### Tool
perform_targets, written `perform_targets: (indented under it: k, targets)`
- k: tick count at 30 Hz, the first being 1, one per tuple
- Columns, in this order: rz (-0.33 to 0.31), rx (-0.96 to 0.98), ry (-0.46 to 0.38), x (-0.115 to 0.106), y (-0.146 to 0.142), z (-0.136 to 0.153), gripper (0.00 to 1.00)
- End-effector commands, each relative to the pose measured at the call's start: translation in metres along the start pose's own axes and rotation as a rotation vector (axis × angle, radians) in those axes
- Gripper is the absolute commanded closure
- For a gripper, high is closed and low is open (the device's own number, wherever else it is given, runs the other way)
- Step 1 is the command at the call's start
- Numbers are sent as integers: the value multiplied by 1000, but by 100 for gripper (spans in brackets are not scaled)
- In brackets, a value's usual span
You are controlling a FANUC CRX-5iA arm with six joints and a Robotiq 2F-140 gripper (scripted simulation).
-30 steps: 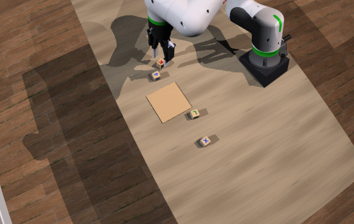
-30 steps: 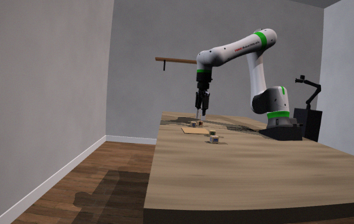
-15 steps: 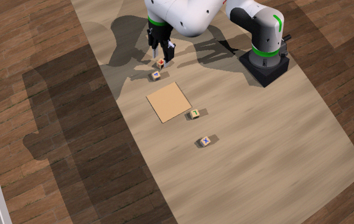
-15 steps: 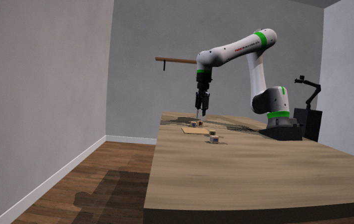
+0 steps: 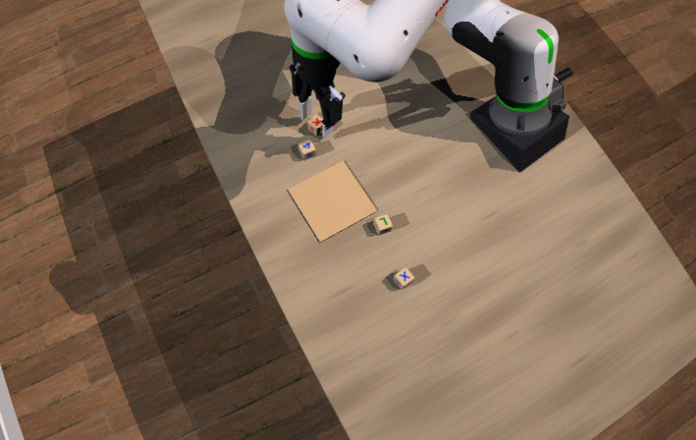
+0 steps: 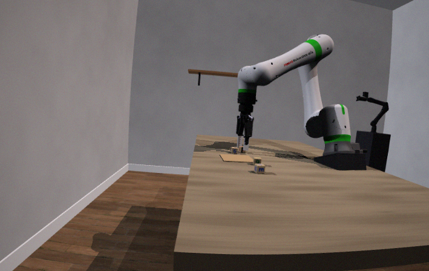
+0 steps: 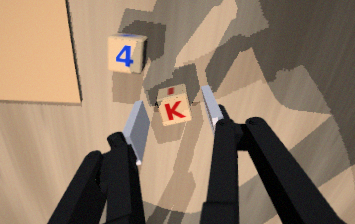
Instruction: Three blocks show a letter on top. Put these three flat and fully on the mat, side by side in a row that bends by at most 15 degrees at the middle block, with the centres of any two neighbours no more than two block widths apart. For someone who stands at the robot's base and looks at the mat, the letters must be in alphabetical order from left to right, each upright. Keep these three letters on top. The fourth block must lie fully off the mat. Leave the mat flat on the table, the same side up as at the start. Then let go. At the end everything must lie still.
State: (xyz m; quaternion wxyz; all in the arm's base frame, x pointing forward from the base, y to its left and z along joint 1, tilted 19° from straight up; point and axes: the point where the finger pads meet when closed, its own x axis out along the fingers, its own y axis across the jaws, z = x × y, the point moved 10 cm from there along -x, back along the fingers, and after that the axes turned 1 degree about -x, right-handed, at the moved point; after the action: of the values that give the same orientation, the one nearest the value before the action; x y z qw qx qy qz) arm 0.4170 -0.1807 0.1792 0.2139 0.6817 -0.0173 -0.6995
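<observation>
Tool (image 7: 175,116), jaws apart and holding nothing, straddles block K (image 7: 174,108), which sits beyond the mat (image 5: 332,199) beside block 4 (image 5: 306,147). I should centre before clamping, avoiding 4.

Readable stuff was mostly on the blocks. One block (image 7: 174,110) had a red K on top, clear in the wrist view, plus a small red mark on the side above it that I couldn't make out. The block (image 7: 126,53) just beside it showed a blue 4. From the top view, another block (image 5: 382,222) near the mat's corner carried a green L, and the block (image 5: 403,277) farther out had a blue X. The arm (image 6: 293,61) had red and grey lettering along its upper link in the exterior view; the red word looked like FANUC, the rest was too small to read.
</observation>
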Motion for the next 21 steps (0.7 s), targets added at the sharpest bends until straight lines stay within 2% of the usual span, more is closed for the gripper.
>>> perform_targets:
  k: [1,19,20,21]
  targets:
    - [0,0,0,5,0,0,60]
    - [0,0,0,13,0,0,60]
    - [0,0,0,13,0,0,72]
    - [0,0,0,13,0,0,72]
